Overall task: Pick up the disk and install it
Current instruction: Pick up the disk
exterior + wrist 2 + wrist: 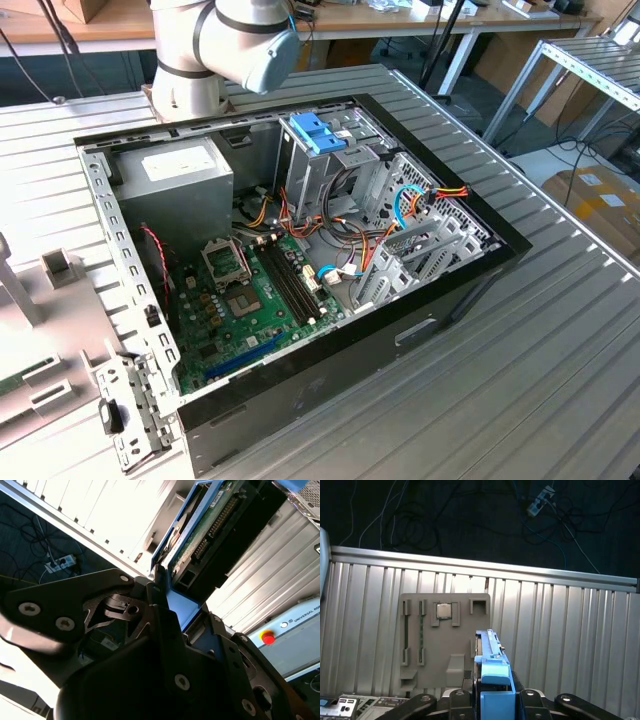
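In the exterior view, the big open black computer case lies on its side. Inside, near the far wall, stands the grey metal drive cage with a light-blue plastic latch on top. The space above the cage is free, but bunches of coloured wires lie just beside it. The thick grey robot arm bends behind the case. In the second wrist view, the black metal pincer is squeezed onto one end of the flat silver-black metal disk with blue plastic side pieces. The disk's long side points straight out, away from the pincer, and its green board side shows. In the first wrist view, the disk is seen from its thin edge, and the pincer grips it from both sides. Past it lie a flat grey plastic holder plate and the ribbed silver metal table, whose edge is near. I think the disk hangs free above them.
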`<state>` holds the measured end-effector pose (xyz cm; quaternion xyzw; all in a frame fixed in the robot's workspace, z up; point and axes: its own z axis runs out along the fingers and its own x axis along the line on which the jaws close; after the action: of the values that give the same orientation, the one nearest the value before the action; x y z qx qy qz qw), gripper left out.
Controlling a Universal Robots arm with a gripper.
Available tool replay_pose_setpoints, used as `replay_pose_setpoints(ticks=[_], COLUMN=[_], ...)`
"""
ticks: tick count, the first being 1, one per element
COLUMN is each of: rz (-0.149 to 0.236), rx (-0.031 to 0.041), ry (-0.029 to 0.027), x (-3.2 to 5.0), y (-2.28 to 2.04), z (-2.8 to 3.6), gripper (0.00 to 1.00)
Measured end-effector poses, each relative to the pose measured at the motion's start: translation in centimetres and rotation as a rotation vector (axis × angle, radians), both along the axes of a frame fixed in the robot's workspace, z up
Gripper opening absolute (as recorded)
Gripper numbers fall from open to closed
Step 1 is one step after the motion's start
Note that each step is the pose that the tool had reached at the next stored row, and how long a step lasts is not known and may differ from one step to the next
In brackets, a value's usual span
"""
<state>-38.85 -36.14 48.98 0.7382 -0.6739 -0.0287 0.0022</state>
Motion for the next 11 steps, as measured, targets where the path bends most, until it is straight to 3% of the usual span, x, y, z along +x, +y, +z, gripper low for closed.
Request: replay_pose_setpoints(ticks=[11], rz=[0.0], rx=[-0.0009], ry=[0.0], x=[1.08], y=[0.0], z=[0.0], gripper=[0.37])
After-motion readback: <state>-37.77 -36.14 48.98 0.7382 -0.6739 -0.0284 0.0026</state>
